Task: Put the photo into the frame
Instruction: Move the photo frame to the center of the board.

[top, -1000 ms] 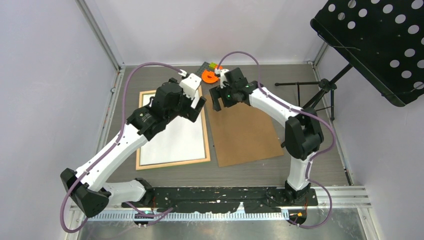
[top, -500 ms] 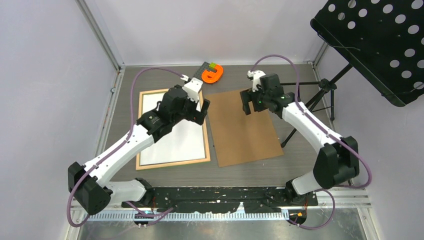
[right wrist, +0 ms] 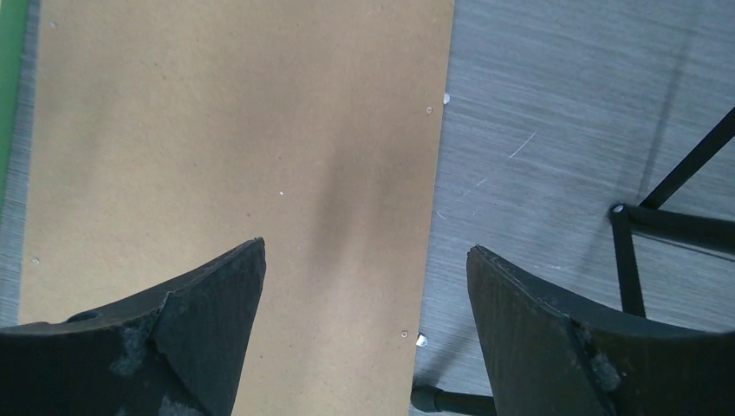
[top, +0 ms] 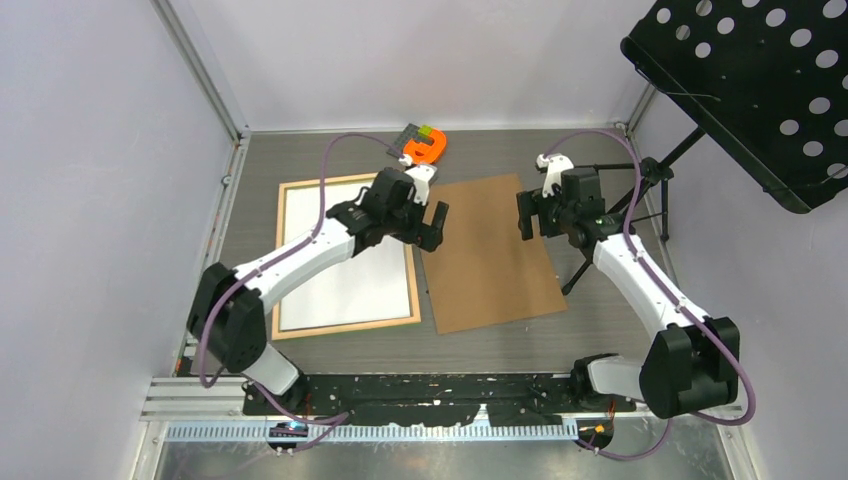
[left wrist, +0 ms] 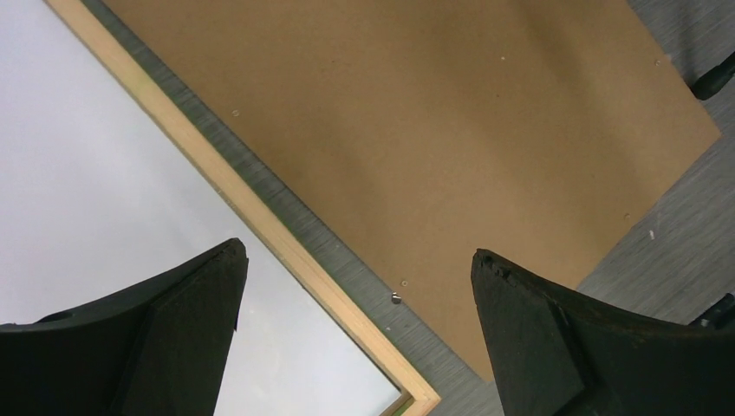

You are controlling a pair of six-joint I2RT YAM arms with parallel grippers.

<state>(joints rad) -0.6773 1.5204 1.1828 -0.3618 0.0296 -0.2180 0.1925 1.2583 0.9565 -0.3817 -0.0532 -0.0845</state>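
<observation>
Swung rightward, left end effector [top: 432, 222] and right end effector [top: 535, 212] (both open) hover over backing board [top: 485, 260] edges.

Pale wood frame [top: 346, 326], white photo [top: 345, 285], brown board [top: 490, 270].

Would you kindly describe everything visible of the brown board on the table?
The brown board is a flat rectangle, seemingly thin matte hardboard with faint specks. It lies flat on the grey table, slightly skewed, right of the frame with a narrow strip of table between. The open left gripper and right gripper hover over its left and right edges, apparently not touching.
</observation>
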